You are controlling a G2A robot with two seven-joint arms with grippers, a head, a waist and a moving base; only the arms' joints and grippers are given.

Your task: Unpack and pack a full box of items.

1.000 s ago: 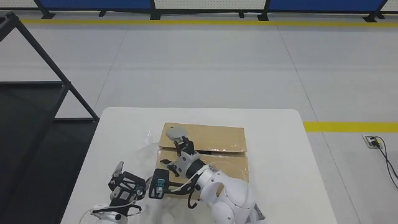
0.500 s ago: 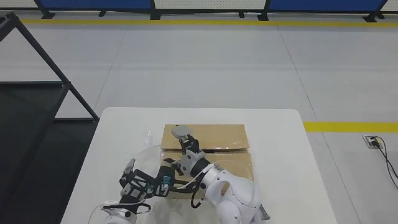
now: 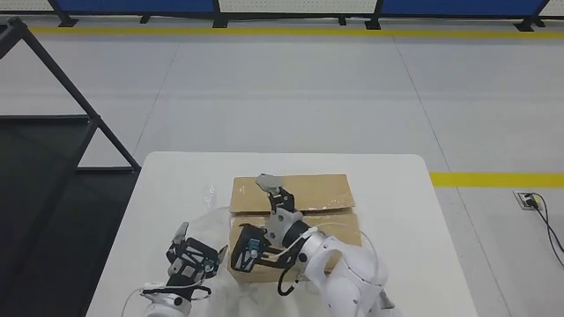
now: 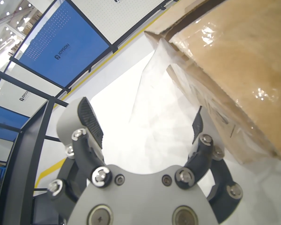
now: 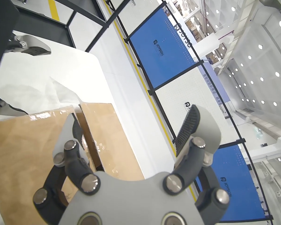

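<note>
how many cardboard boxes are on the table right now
1. The cardboard box sits at the middle of the white table. What it holds inside is hidden.

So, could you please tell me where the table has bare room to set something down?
Bare table lies between the cardboard box and the table's right edge, and in the strip beyond the box. The box's other side is crowded: clear plastic and the left end effector.
</note>
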